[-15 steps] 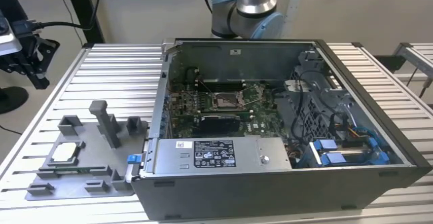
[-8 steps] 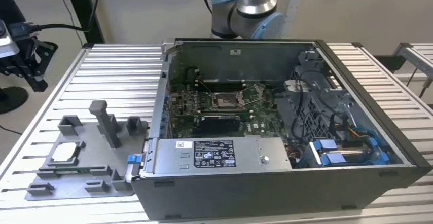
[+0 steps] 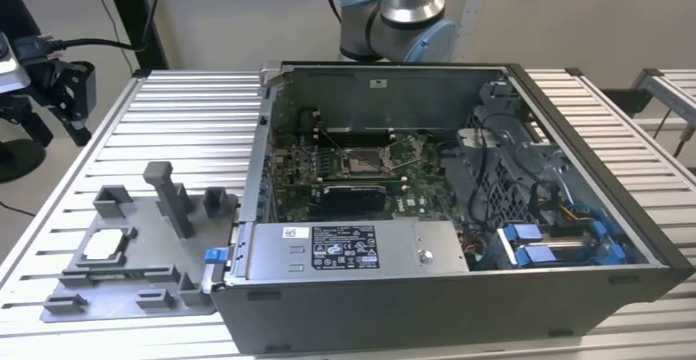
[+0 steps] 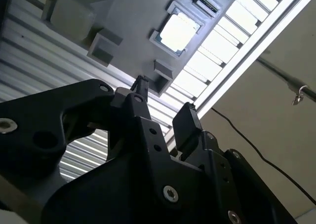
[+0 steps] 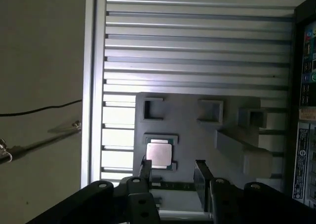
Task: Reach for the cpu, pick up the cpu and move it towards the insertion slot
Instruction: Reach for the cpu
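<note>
The hand point(image 5: 174, 177) hangs released and empty above the cpu point(image 5: 159, 154), which lies in its grey tray point(image 5: 187, 135) at the exterior view's lower left. The cpu looks off-centre between the fingers point(image 5: 202, 179); descending so could knock or tilt it.

A grey moulded plastic tray point(image 3: 120, 307) lies at the slatted aluminium worktop's point(image 3: 196, 116) near corner, on the exterior view's left. The small flat silvery square cpu point(image 3: 103, 244) sits in a recess toward the tray's left edge in that view. An open dark metal computer case point(image 3: 435, 315) stands to the tray's right, seemingly touching it. On the case floor lies a green motherboard point(image 3: 419, 193), with the square metal-framed insertion slot point(image 3: 363, 163) near its middle.
</note>
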Robot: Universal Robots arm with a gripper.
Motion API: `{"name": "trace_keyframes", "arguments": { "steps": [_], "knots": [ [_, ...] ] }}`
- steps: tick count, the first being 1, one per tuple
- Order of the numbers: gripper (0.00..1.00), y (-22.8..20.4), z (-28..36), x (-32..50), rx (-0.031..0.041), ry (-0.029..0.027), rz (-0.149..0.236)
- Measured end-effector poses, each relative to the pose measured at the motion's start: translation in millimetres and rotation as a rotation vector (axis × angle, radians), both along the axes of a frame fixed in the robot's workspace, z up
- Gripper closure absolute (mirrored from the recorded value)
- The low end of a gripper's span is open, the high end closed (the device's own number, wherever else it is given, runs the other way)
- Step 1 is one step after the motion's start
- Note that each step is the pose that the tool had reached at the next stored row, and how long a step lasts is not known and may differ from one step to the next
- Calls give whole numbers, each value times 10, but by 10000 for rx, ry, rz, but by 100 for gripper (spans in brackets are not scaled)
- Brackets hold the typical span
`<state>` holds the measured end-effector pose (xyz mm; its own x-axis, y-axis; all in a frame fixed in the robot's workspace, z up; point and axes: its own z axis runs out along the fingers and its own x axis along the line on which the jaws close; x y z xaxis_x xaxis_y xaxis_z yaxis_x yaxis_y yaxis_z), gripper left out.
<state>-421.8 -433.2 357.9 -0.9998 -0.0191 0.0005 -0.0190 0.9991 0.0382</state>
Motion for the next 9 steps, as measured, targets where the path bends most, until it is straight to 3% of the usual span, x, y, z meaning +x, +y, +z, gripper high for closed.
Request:
{"name": "trace_keyframes", "arguments": {
  "steps": [6,7,9],
  "knots": [
    [100,0,0,0,0,0,1],
    [0,0,0,-1,0,0,1],
    [0,0,0,-1,0,0,1]
  ]
}}
